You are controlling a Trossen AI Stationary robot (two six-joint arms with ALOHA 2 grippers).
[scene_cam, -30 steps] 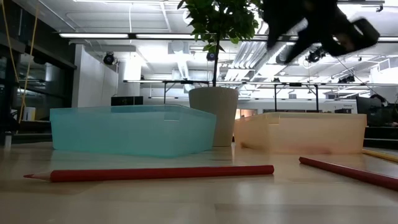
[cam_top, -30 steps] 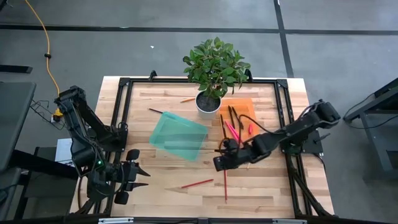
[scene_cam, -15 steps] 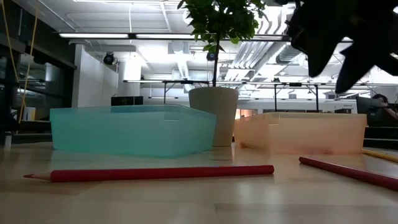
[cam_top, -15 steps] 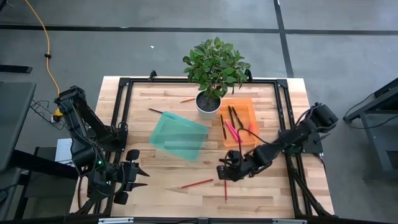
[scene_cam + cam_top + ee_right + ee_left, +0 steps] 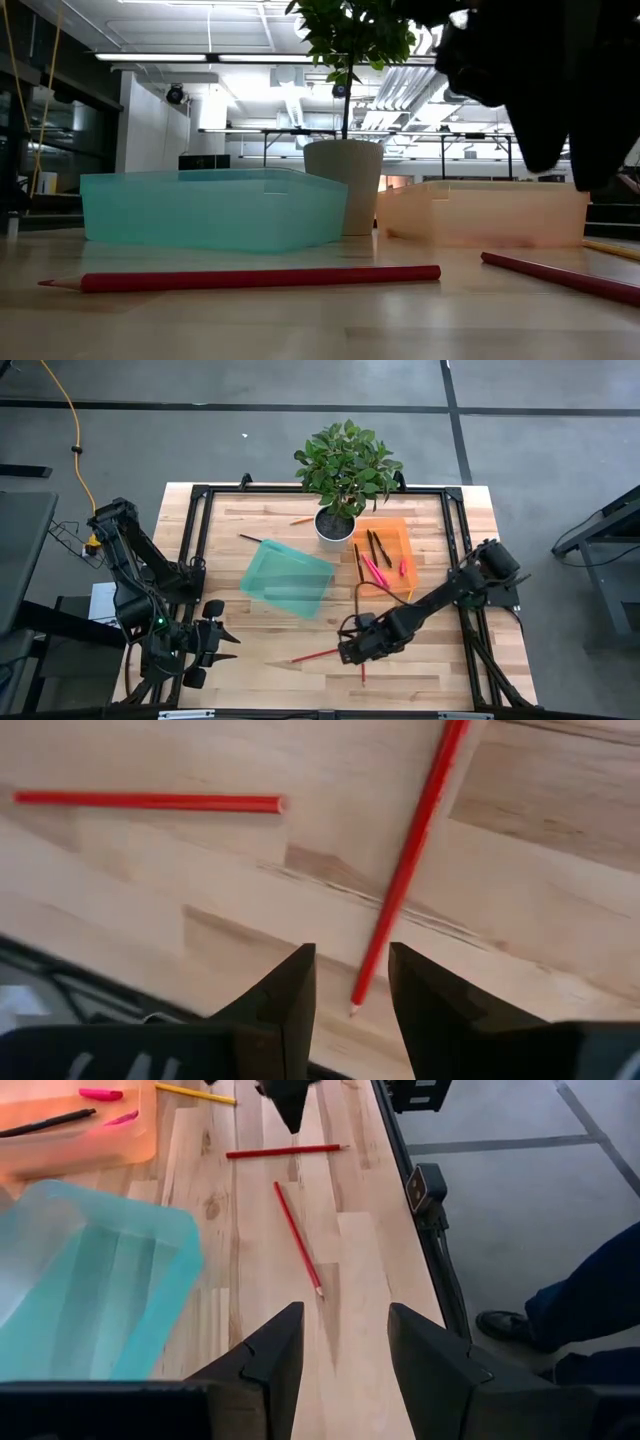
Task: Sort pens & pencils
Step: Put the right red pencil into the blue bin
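Two red pencils lie flat on the wooden table near its front edge: one crosswise, one pointing at the near edge. My right gripper hangs open just above them, pointing steeply down. In the right wrist view the second pencil's tip lies between the gripper's fingers, untouched. Black and pink pens lie in the orange tray. My left gripper waits open at the near left.
A teal tray sits mid-table, with a potted plant behind it. A black pen and an orange pencil lie at the far side. A yellow pencil lies by the orange tray. Black rails frame the table.
My right gripper has moved from beside the orange tray toward the table's near edge and down, and now hangs over the two red pencils. It has tipped to point more steeply down and rolled at the wrist. Its fingers have stayed open. The pencils have not moved.
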